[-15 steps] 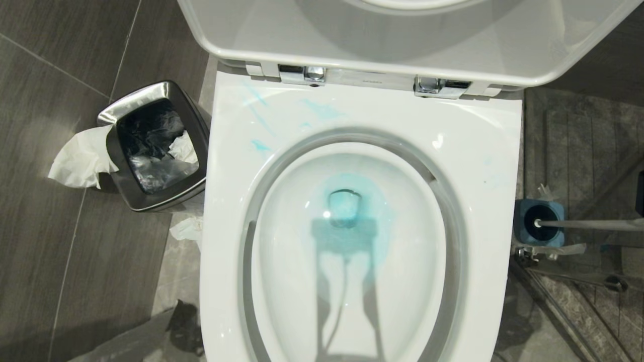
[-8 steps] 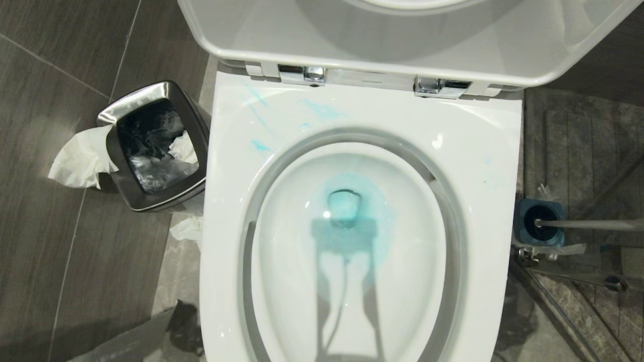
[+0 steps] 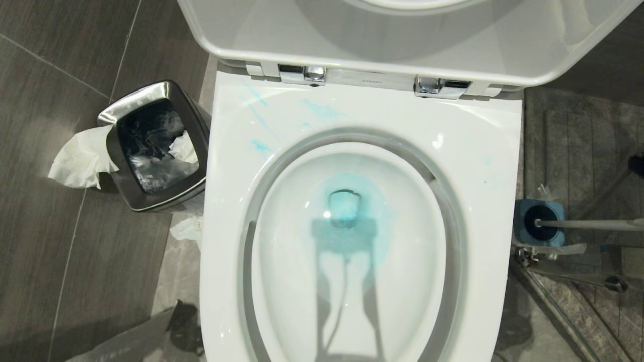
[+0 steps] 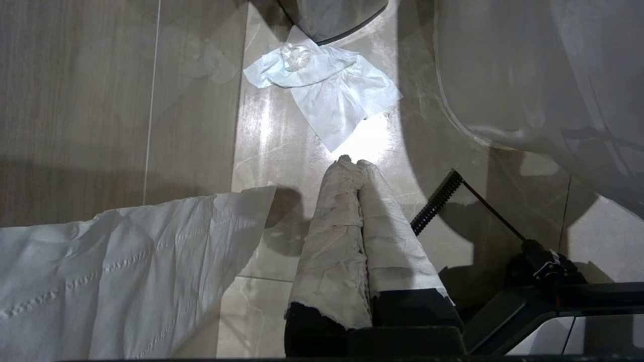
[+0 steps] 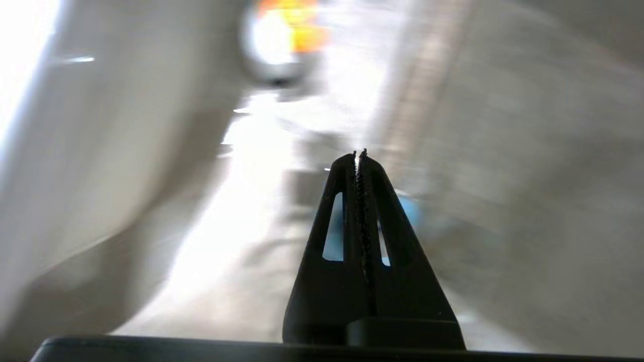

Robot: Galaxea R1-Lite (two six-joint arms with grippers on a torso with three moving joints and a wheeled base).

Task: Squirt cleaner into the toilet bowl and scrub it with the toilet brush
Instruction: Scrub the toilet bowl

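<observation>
Looking down from the head camera, I see the toilet bowl [image 3: 483, 151] filling the frame, lid up, with the cleaner [image 3: 347, 211] tinting the water turquoise and smeared on the rear rim. A steel bin [image 3: 151, 95] stands to its left, crumpled tissue [image 3: 80, 158] beside it. The toilet brush [image 3: 593, 224] sits in its blue holder [image 3: 526, 208] right of the bowl. My left gripper [image 4: 352, 163] hangs above the floor, paper-wrapped jaws together; my right gripper [image 5: 358, 156] has its jaws together, empty.
</observation>
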